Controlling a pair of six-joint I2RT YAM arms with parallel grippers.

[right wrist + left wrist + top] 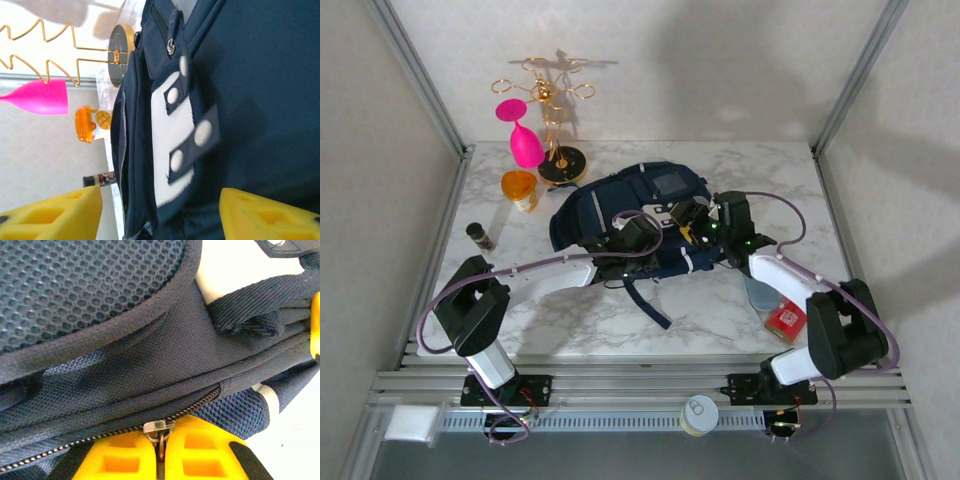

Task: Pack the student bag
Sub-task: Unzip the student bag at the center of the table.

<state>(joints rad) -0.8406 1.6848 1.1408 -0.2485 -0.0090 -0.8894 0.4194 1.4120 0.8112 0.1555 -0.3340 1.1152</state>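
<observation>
The student bag [588,215] is found lying at the middle of the marble table [720,310]. The left gripper [161,442] is seen pressed together on the zipper pull [159,427] at the bag's near side. The right gripper [160,210] is held with fingers wide apart over the white patch [162,145]. From the bag, a pink goblet [525,140] and gold wire stand [552,95] are noted at 11 o'clock, an orange jar [520,188] at 10, a dark bottle [480,236] at 9 and a red packet [786,320] at 4. A loose strap [650,302] trails at 6.

student bag [190,355]: matt woven cloth, mesh panels | zip pull [159,427]: shiny metal | table [720,310]: smooth marble-look
</observation>
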